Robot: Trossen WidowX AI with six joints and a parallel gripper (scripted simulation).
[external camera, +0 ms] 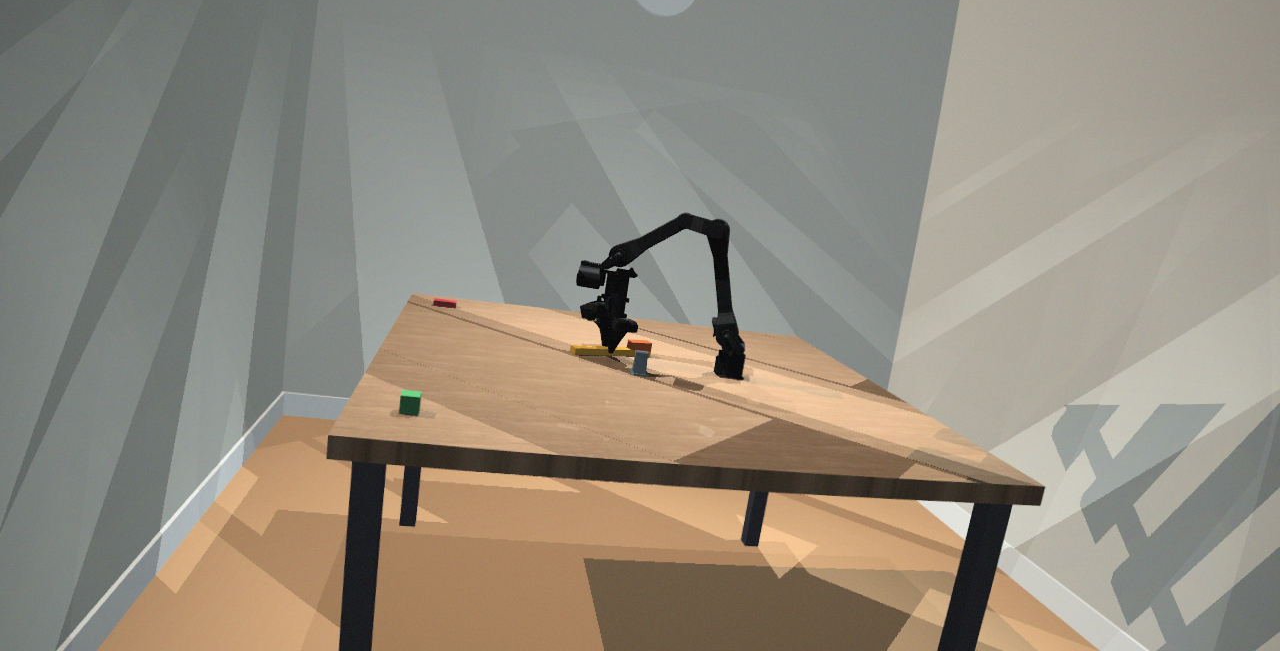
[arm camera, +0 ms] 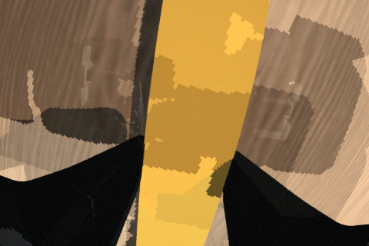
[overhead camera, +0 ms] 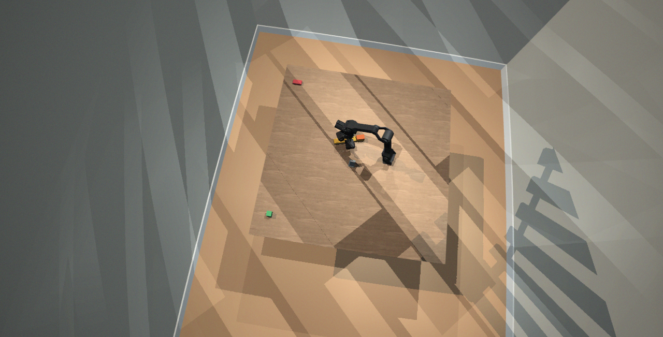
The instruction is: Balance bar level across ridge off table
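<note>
The yellow bar [overhead camera: 337, 141] [external camera: 586, 350] [arm camera: 207, 65] lies low at the table's middle, with an orange block [overhead camera: 360, 137] [external camera: 639, 344] at its right end in the top and exterior views. My gripper [external camera: 611, 349] [arm camera: 187, 154] points down over the bar and is shut on it, with one fingertip against each long side in the wrist view. The bar looks flat on the table; any gap under it is too small to tell. The small grey-blue ridge [overhead camera: 352, 163] [external camera: 640, 362] stands upright close by, nearer the front in the exterior view, with nothing on it.
A green cube [overhead camera: 269, 214] [external camera: 409, 402] stands near the table's front left corner. A red block [overhead camera: 297, 82] [external camera: 444, 302] lies near the back left corner. The arm's base [overhead camera: 388, 157] [external camera: 729, 365] stands right of the bar and ridge.
</note>
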